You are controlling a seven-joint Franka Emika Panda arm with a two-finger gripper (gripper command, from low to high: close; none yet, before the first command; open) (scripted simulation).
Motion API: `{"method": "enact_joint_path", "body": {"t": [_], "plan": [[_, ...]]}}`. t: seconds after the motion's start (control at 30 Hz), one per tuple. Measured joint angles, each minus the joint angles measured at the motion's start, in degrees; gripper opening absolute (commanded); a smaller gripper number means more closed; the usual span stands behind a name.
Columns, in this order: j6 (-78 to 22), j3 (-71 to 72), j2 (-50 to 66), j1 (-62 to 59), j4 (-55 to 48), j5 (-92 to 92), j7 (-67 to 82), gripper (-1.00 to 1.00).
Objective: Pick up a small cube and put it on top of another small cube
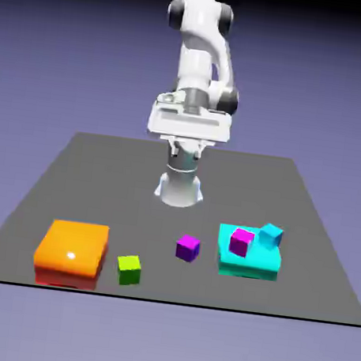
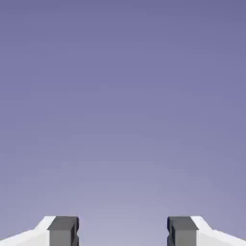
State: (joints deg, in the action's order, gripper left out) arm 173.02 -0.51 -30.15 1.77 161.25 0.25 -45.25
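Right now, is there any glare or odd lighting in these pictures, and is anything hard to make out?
Exterior view: a bright glare spot on the orange block, whitish edges around the magenta cube, backdrop fading to black at the top; hand view: plain blue-violet, paler toward the bottom, no cubes showing, the tool cut off by the bottom edge.

1. Large rounded block (image 1: 72, 253), glossy: orange, shading to red-orange at its lower front; small white highlight.
2. Small cube (image 1: 129, 270), yellow-green: brighter top, darker green sides.
3. Small cube (image 1: 188, 248), purple: violet faces, one side bluer.
4. Small cube (image 1: 241, 242), magenta: pinker and darker faces.
5. Small cube (image 1: 270, 236), sky blue: darker side faces.
6. Wide flat block (image 1: 247, 263), turquoise: plain, darker lower front.
7. Surface (image 1: 118, 192): plain dark grey.
8. Robot arm (image 1: 197, 54): white, black and grey joints.
9. Tool (image 2: 123, 230): white fingers, grey tips.
10. Backdrop (image 2: 123, 105): blue-violet gradient.
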Motion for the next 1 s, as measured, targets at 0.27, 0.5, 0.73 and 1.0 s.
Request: {"method": "enact_joint_path", "body": {"t": [0.27,0.5,0.73,1.0], "plan": [[-6.5,-3.4,16.6,7.2,1.6,1.7,-18.5,0.00],[-11.5,-6.0,29.2,12.9,2.8,2.9,-32.5,0.00],[-1.1,-0.3,41.6,8.6,0.8,8.9,-28.0,0.00],[-4.8,-2.3,37.2,10.0,1.5,6.7,-29.7,-1.00]]}}
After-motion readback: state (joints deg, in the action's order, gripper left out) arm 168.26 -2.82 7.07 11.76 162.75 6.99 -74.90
